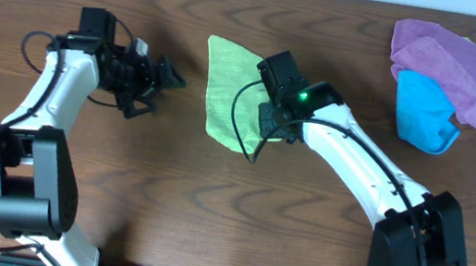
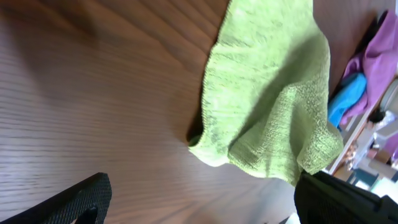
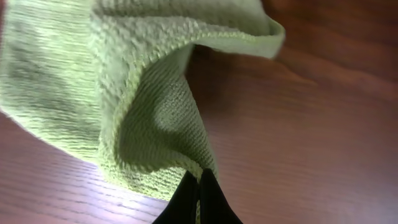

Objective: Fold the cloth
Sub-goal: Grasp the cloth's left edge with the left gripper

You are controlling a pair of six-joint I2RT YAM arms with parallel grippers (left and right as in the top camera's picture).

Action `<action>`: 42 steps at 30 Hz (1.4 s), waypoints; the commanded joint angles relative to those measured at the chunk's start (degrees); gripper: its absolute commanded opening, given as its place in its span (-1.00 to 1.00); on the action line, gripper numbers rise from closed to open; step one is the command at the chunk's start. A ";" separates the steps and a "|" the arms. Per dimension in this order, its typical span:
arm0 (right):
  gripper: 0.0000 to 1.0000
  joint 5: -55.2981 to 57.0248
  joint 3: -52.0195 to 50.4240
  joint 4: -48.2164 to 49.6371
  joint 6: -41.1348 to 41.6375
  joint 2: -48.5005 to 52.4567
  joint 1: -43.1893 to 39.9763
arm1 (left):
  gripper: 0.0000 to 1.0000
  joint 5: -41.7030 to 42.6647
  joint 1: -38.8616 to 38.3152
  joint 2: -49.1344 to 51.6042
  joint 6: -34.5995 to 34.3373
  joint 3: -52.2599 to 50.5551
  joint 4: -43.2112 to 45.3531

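Counting cloths first: three total, one of each colour. The yellow-green cloth point(image 1: 226, 85) sits about mid-tabletop point(image 1: 162, 206), a bit toward the far edge. It's nubby microfibre with a stitched hem, and it's lying rumpled in a long wedge shape rather than flat. One side is pulled up into a soft tent. The purple cloth point(image 1: 440, 59) and the blue cloth point(image 1: 422, 117) are bunched up and touching each other in the far right corner. Both look like the same fuzzy stuff.

Two pincers, both black. The right pincer point(image 3: 200, 190) is pinched closed on the hem of the yellow-green cloth, fingers pressed together with fabric between them. The left pincer point(image 1: 156, 92) is spread wide, holding nothing. It's near the cloth on the side facing the left edge, over bare dark wood grain.
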 commanded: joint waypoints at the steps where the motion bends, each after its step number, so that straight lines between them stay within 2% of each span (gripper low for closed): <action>1: -0.97 4.33 0.13 -1.84 5.88 -1.03 0.04 | 0.91 -0.20 -2.49 0.20 0.98 0.39 -0.07; 5: -0.98 7.54 0.13 -6.10 11.72 -1.09 0.04 | 0.91 -3.08 -5.70 0.20 0.98 -0.07 0.42; 9: -0.97 8.72 0.13 -8.90 13.94 -1.14 0.04 | 0.90 -4.90 -8.11 0.20 0.70 -2.01 3.17; 14: -0.97 8.74 0.13 -10.40 14.19 -1.53 0.04 | 0.91 -5.62 -8.81 0.20 -3.52 -6.82 8.74; 21: -0.97 8.90 0.13 -10.58 14.32 -3.28 0.04 | 0.90 -2.36 -8.85 0.20 -6.43 -14.38 18.12; 33: -0.97 8.66 0.13 -11.04 14.32 -3.69 0.07 | 0.91 -0.90 -12.94 0.20 -14.25 -19.67 34.23; 42: -0.97 8.24 0.13 -11.17 14.32 -3.69 0.07 | 0.91 -4.94 -16.72 0.22 -15.74 -20.24 36.85</action>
